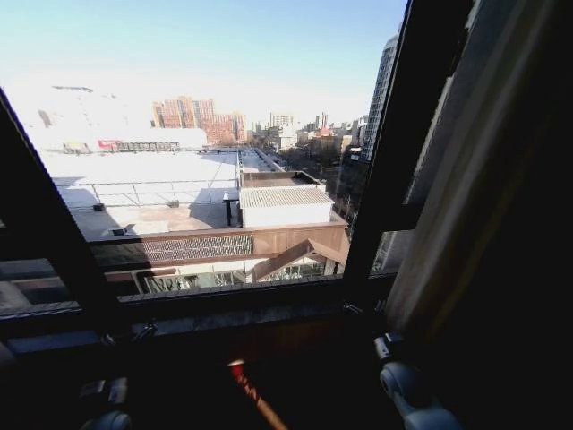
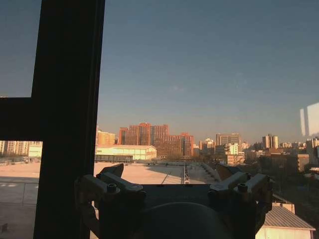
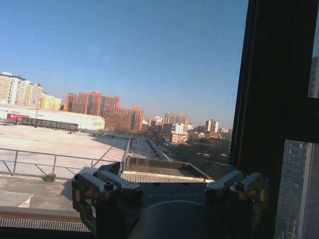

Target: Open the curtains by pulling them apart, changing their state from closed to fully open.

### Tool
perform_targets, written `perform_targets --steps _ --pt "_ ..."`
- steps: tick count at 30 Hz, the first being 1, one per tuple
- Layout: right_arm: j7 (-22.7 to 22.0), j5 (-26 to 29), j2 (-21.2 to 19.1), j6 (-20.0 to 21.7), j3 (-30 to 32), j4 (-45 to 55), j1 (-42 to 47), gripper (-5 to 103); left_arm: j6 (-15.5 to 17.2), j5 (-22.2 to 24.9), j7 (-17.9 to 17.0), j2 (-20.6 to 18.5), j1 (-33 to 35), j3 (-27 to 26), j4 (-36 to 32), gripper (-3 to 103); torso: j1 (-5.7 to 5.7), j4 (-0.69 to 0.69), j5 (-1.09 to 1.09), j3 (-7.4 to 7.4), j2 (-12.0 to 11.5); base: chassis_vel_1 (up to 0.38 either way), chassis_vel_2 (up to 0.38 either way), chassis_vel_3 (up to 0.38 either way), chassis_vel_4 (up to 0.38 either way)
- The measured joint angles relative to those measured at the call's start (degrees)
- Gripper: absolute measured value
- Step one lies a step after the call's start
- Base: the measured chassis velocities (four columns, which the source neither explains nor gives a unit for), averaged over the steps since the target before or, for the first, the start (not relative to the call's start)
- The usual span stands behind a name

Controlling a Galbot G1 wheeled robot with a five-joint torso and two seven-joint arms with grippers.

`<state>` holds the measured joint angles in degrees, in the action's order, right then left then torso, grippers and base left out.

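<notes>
The curtains point(image 1: 483, 188) hang bunched in beige, shadowed folds along the right edge of the head view, and bare glass spans the middle of the window. My left gripper point(image 2: 174, 175) is open with nothing between its fingers, held up facing the pane beside a dark frame bar point(image 2: 67, 119). My right gripper point(image 3: 169, 178) is open too and holds nothing, facing the glass near another frame bar point(image 3: 274, 99). Both arms sit low in the head view, the left arm point(image 1: 106, 408) at the bottom left and the right arm point(image 1: 407, 387) just below the bunched fabric.
A dark window sill point(image 1: 233, 313) runs across in front of me, with upright frame bars point(image 1: 385, 152) slanting at left and right. A red mark point(image 1: 238, 369) shows in the dark area below the sill. Rooftops and city buildings lie outside.
</notes>
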<state>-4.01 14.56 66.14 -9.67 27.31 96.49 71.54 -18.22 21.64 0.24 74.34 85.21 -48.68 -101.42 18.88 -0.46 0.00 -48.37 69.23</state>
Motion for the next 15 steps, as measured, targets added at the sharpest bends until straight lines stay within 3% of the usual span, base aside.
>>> perform_targets --steps 15 --pt "0.00 0.00 0.00 0.00 0.00 0.00 0.00 100 0.00 0.00 0.00 0.00 0.00 0.00 0.00 100 0.01 0.00 0.00 0.00 0.00 0.360 0.345 -0.353 -0.343"
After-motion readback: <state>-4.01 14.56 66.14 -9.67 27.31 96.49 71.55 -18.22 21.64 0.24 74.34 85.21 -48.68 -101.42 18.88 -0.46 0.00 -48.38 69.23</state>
